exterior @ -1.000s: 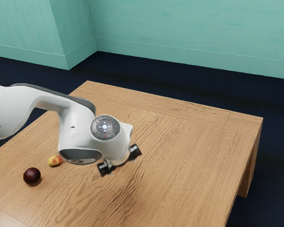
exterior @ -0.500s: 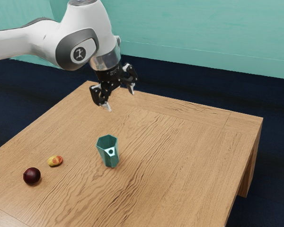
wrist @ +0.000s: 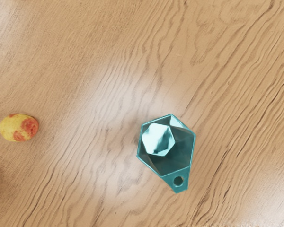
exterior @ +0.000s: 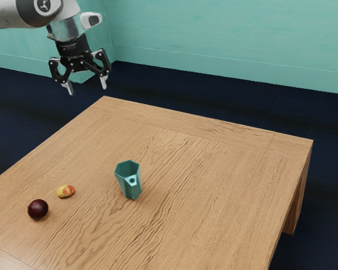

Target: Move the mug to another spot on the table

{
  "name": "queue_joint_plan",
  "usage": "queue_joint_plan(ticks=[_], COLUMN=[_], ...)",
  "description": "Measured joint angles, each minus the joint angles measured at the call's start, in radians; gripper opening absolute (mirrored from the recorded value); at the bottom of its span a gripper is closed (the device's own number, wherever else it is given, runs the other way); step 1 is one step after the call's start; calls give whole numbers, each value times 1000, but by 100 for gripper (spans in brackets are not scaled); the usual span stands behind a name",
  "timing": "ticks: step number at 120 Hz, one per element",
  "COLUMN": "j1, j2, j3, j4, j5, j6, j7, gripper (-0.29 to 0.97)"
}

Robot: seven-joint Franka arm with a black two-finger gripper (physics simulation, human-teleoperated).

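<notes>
A teal faceted mug point(exterior: 129, 178) stands upright near the middle of the wooden table point(exterior: 214, 169), its handle tab with a small hole facing the front. The wrist view looks straight down into the mug point(wrist: 166, 148). My gripper point(exterior: 84, 82) hangs high in the exterior view's upper left, above and beyond the table's far left corner, well away from the mug. Its two fingers are spread apart with nothing between them.
A dark red plum-like fruit point(exterior: 38, 208) and a small yellow-red fruit point(exterior: 66, 191) lie near the table's front left. The small yellow-red fruit point(wrist: 19, 127) also lies on the wood in the wrist view. Dark floor surrounds the table; teal walls stand behind.
The arm rose from low over the table, leaving the mug standing, and swung up and to the exterior view's left. The mug has stayed put over the last half second.
</notes>
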Motion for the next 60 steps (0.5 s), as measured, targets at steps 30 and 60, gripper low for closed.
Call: queue_joint_plan(ticks=[30,60], j1=[125,214], j2=[0,0], j3=[0,-1], j4=[0,0], j5=[-8,-9], j6=[-40,-54], j7=[248,397], gripper=[68,68])
